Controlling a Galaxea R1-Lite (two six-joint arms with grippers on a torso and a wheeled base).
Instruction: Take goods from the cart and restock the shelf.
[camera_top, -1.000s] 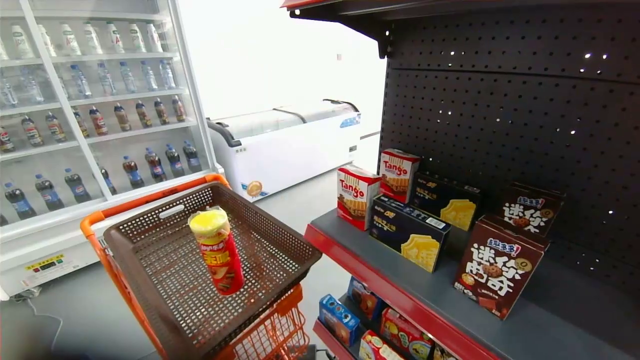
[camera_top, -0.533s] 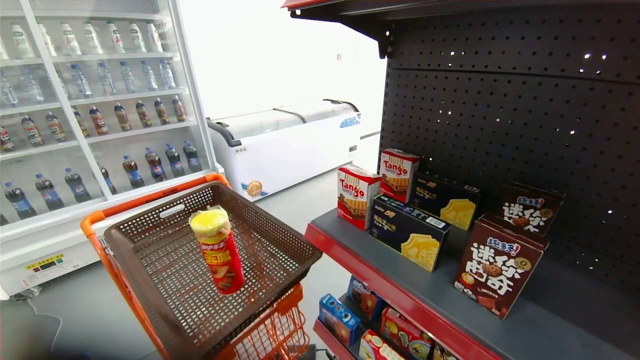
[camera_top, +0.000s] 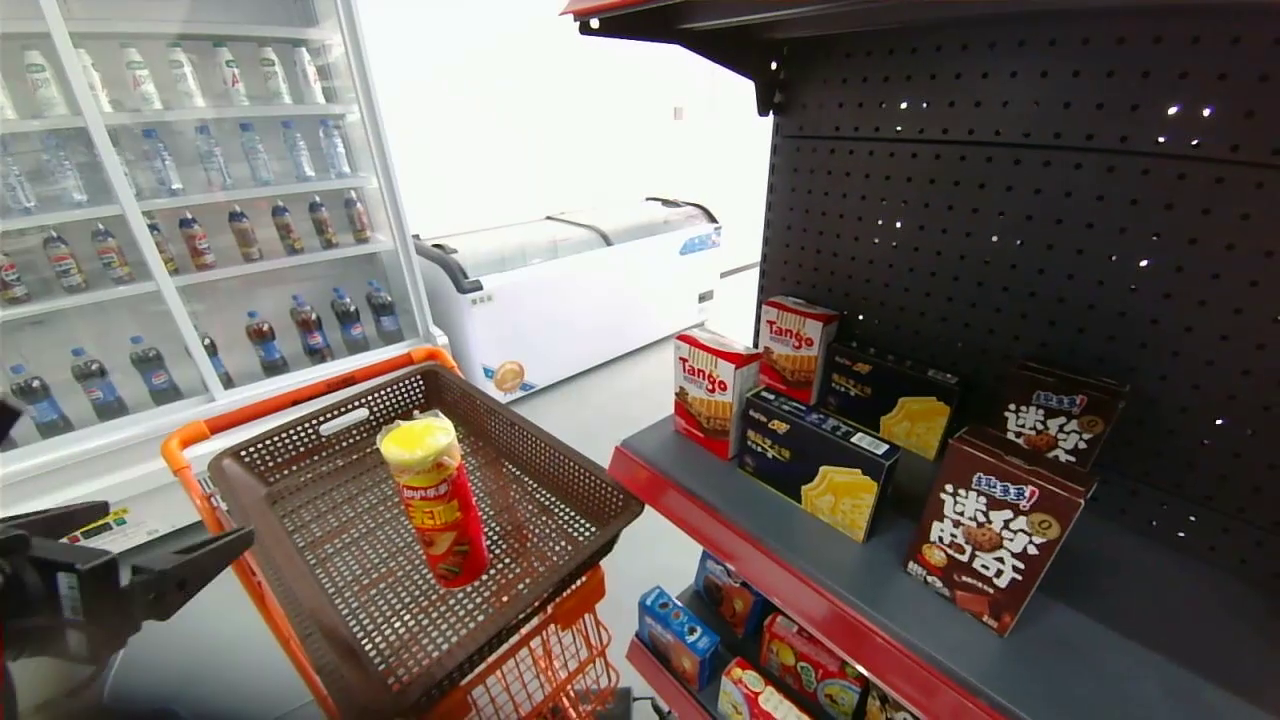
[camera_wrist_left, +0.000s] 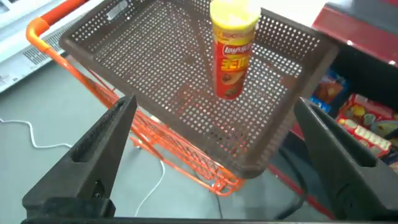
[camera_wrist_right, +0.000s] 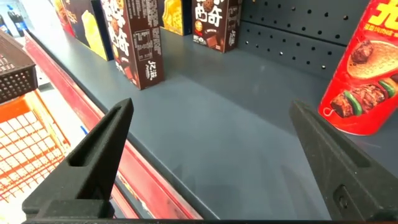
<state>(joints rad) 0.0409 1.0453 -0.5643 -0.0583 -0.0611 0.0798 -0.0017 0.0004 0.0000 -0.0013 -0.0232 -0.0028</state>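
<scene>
Left claw (camera_wrist_left: 214, 106): fingers spread wide, nothing held. It sits off the near left side of the cart (camera_top: 300, 393), outside the basket (camera_top: 540, 455).
Right claw (camera_wrist_right: 208, 112): also wide open and empty, low over a bare stretch of shelf (camera_top: 860, 580).

Can (camera_top: 435, 500): stands upright near the middle of the basket, alone; yellow lid, red label. Not yet gripped.

Risks (my judgement):
- The can is tall and narrow on a perforated floor. A finger clipping it on approach would topple it and let it roll.
- The basket wall stands between the left claw and the can. A low entry could catch the rim and shove the cart.
- A grip up at the lid may slip.

Print: the can carries a logo and large characters. The boxes (camera_top: 820, 470) show lettering and biscuit pictures. A second can (camera_wrist_right: 367, 68) on the shelf shows skewered meat. Wording not transcribed.
</scene>
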